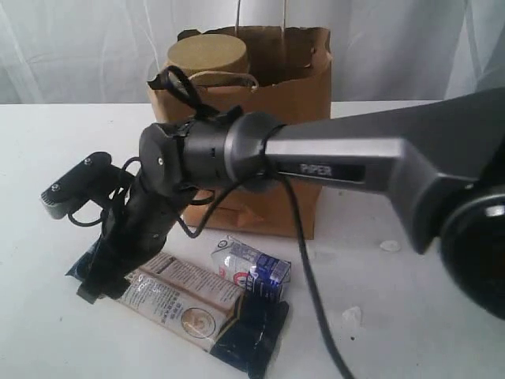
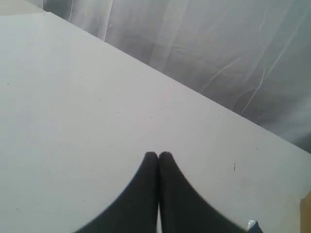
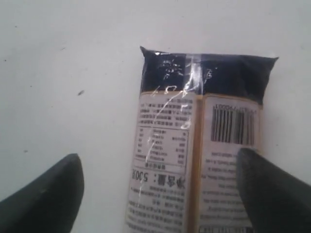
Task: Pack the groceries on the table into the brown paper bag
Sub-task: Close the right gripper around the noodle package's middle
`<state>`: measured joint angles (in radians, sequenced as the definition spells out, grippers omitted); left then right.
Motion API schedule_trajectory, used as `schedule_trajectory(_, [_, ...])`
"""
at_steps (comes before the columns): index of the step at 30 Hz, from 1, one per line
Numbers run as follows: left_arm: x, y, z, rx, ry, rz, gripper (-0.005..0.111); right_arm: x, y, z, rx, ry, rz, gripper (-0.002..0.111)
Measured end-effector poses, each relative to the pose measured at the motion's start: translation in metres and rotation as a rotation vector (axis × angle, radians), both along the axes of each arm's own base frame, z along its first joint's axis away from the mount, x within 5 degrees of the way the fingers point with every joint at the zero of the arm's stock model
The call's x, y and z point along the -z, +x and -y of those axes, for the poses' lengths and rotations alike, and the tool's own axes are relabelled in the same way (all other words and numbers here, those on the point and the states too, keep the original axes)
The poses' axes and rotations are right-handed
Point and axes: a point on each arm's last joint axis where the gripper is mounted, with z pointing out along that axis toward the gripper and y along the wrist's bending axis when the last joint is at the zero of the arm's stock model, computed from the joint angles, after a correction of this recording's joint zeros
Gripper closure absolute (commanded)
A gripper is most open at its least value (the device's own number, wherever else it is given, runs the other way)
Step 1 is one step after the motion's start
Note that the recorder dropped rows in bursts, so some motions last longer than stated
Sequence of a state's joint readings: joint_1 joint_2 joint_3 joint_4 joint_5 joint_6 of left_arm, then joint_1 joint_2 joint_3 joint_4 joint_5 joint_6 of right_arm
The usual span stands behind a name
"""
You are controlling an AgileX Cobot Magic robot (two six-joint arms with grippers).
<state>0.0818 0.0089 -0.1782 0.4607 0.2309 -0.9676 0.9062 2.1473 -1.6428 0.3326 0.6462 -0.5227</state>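
The brown paper bag (image 1: 296,95) stands upright at the back of the table (image 1: 410,316), with the big olive-lidded jar (image 1: 207,54) inside it. In front of the bag lie the long dark-blue packet (image 1: 193,304) and the small white-blue carton (image 1: 254,268). My right gripper (image 1: 96,276) reaches across to the packet's left end. In the right wrist view it is open (image 3: 156,155), its fingers either side of the packet (image 3: 194,141), label and barcode up. My left gripper (image 2: 158,155) is shut on nothing above bare tabletop. The other groceries are out of view.
The right arm (image 1: 355,162) spans the scene in front of the bag. Tiny white crumbs (image 1: 389,245) lie on the right of the table. A white curtain (image 1: 79,39) hangs behind. A brown bag edge (image 2: 307,213) shows in the left wrist view.
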Motion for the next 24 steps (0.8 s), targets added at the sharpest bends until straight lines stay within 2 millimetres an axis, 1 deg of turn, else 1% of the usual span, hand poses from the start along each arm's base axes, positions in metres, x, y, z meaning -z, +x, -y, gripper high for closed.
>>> schedule_trajectory(1, [0.0,0.0,0.0,-0.001,0.0,-0.002,0.107,0.005,0.006,-0.006,-0.002,-0.025,0.004,0.029])
schedule_trajectory(2, [0.0,0.0,0.0,-0.001,0.001,-0.002,0.107,0.007,0.01,-0.008,0.004,-0.046,0.013,0.029])
schedule_trajectory(3, [0.0,0.0,0.0,-0.001,0.001,-0.004,0.107,0.011,0.016,-0.007,0.017,-0.101,0.045,0.029])
schedule_trajectory(5, [0.0,0.0,0.0,-0.001,0.001,-0.004,0.107,0.018,0.021,-0.005,0.039,-0.163,0.065,0.029])
schedule_trajectory(6, [0.0,0.0,0.0,-0.001,0.001,-0.004,0.107,0.024,0.022,-0.004,0.046,-0.186,0.056,0.029])
schedule_trajectory(9, [0.0,0.0,0.0,-0.001,0.001,-0.004,0.107,0.031,0.02,-0.003,0.053,-0.217,0.02,0.029])
schedule_trajectory(16, [0.0,0.0,0.0,-0.001,0.001,-0.004,0.107,0.034,0.016,-0.001,0.024,-0.263,-0.025,0.029])
schedule_trajectory(21, [0.0,0.0,0.0,-0.001,0.001,-0.004,0.107,0.025,0.015,0.002,0.002,-0.276,-0.014,0.029])
schedule_trajectory(24, [0.0,0.0,0.0,-0.001,0.001,-0.004,0.107,0.029,0.015,0.002,0.0,-0.288,-0.024,0.029])
